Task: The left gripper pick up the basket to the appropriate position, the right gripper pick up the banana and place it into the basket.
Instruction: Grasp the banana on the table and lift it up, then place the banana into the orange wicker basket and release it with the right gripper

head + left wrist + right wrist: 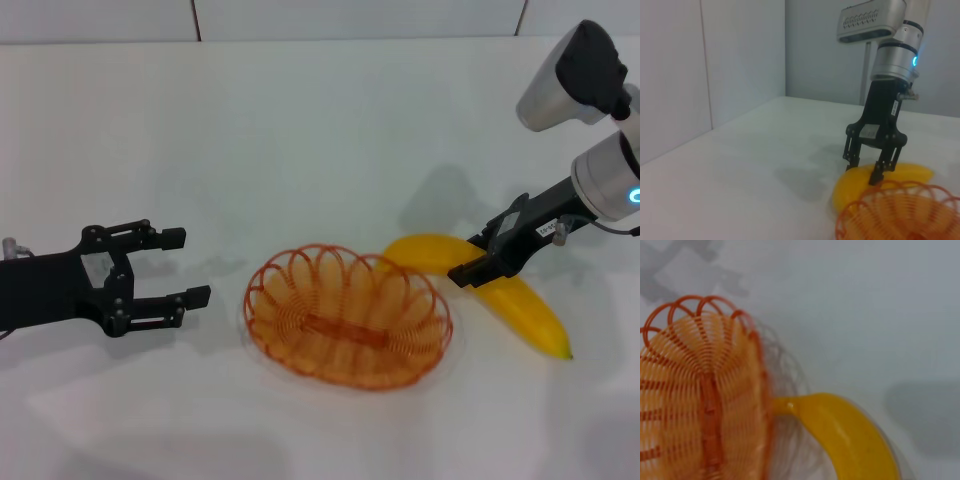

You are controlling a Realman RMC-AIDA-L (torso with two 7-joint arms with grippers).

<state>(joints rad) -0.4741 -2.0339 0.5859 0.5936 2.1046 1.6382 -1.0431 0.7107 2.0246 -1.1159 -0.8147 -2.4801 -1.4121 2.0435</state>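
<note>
Lying on the white table, the banana sits just to the right of the basket, its near tip touching or almost touching the basket's rim; the right wrist view shows that tip meeting the orange wire, though whether it truly touches is hard to tell. The banana's middle is hidden in the head view by the right gripper, which comes down on it with fingers spread on either side, one finger at the fruit's top surface. The jaws are parted and not yet clamped; contact with the peel is unclear. The right wrist view cuts off the banana's far end and half the basket.

The basket stands flat on the table, nothing in it, its weave see-through. The left gripper hovers to the left of the basket, well apart from its rim, jaws released and wide. Bare table lies between it and the basket, and behind both toward the wall.
</note>
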